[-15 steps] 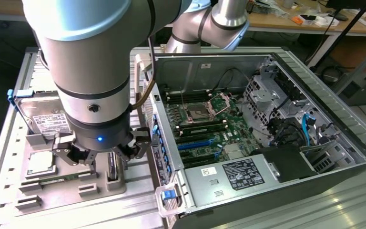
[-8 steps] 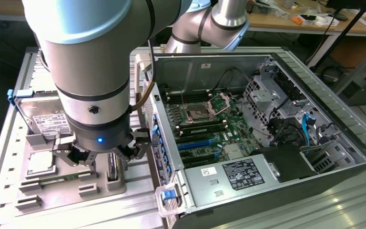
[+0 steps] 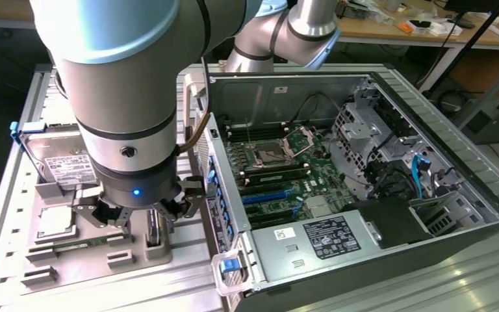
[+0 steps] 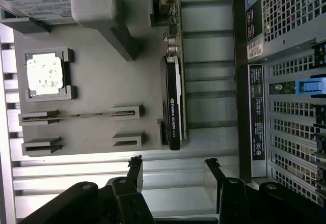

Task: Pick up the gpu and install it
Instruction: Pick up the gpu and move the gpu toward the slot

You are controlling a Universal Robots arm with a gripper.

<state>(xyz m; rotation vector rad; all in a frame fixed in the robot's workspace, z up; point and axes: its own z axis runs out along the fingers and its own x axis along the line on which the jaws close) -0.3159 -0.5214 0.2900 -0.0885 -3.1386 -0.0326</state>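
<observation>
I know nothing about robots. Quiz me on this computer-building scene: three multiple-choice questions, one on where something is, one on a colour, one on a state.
1. Where is the gpu?
A) plugged into the motherboard
B) standing on edge in the gray holder beside the computer case
C) lying on the floor

2. What colour is the small light on the arm?
A) red
B) green
C) blue

3. How are the fingers?
A) apart and empty
B) shut on the gpu
C) shut on a cable

Answers:
1 B, the card stands in a slot of the holder.
2 C, it glows blue.
3 A, a gap shows between them with nothing in it.
</observation>
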